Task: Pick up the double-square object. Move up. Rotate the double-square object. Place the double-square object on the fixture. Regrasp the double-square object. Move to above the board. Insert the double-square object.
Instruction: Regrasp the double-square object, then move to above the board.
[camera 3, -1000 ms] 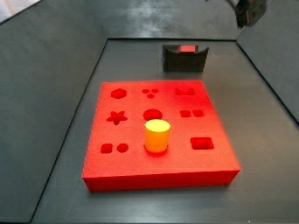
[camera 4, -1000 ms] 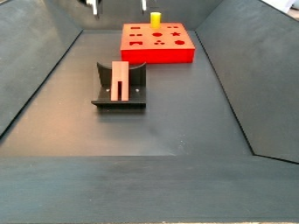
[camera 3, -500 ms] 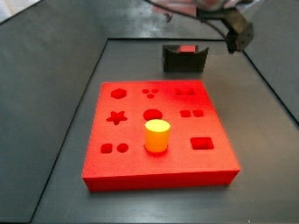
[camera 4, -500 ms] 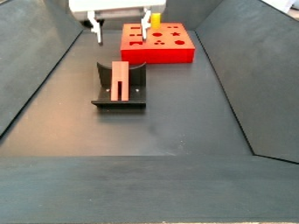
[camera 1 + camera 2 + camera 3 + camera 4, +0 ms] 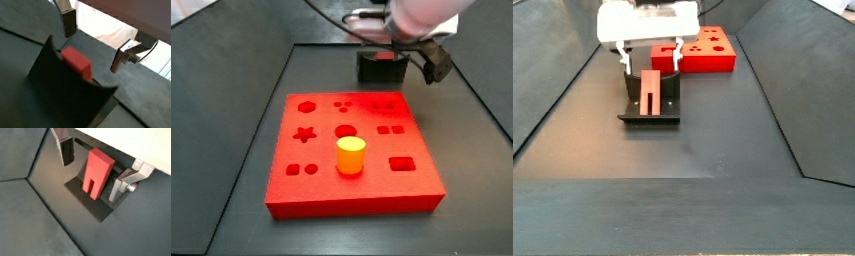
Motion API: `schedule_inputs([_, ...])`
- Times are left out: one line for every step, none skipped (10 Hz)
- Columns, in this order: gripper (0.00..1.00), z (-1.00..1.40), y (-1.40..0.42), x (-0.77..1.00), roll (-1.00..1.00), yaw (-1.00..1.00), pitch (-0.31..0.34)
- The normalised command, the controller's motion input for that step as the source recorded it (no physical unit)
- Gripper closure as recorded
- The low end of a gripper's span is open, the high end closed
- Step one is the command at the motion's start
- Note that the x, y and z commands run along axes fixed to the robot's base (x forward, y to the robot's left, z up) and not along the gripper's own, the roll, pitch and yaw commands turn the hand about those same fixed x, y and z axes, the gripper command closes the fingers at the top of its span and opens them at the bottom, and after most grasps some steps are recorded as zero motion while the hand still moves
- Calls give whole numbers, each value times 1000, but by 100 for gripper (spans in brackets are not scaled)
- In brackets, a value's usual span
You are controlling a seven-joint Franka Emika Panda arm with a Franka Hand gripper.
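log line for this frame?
phase: regrasp approach | gripper: open, above fixture, straddling double-square object, no contact | board: yellow cylinder standing on it

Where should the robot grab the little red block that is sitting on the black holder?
Probably the upper end of the double-square object, which leans on the fixture and sticks out past its edge. The two long flat sides are bare, so the open gripper could come from above, one finger on each side.
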Motion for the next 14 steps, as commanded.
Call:
schedule_inputs([0,-608,-4,95,61,24,-1])
schedule_inputs([0,-474,-6,88,60,30,2])
schedule_inputs([0,-299,-5,84,64,37,2])
schedule_inputs([0,-206,-17,53,60,40,13])
schedule_inputs([0,-173,-31,21,69,29,4])
schedule_inputs([0,-173,-31,21,68,29,5])
schedule_inputs([0,-173,-30,21,68,29,5])
schedule_inputs([100,0,0,0,0,0,0])
schedule_inputs([100,1000,-104,-39,191,144,-150])
schedule_inputs([100,1000,-105,-39,186,141,-151])
schedule_inputs([100,1000,-102,-45,129,96,-147])
schedule_inputs([100,1000,-95,-47,69,54,-148])
schedule_inputs([100,1000,-91,-52,26,22,-146])
schedule_inputs([100,1000,-86,-58,-6,-19,-135])
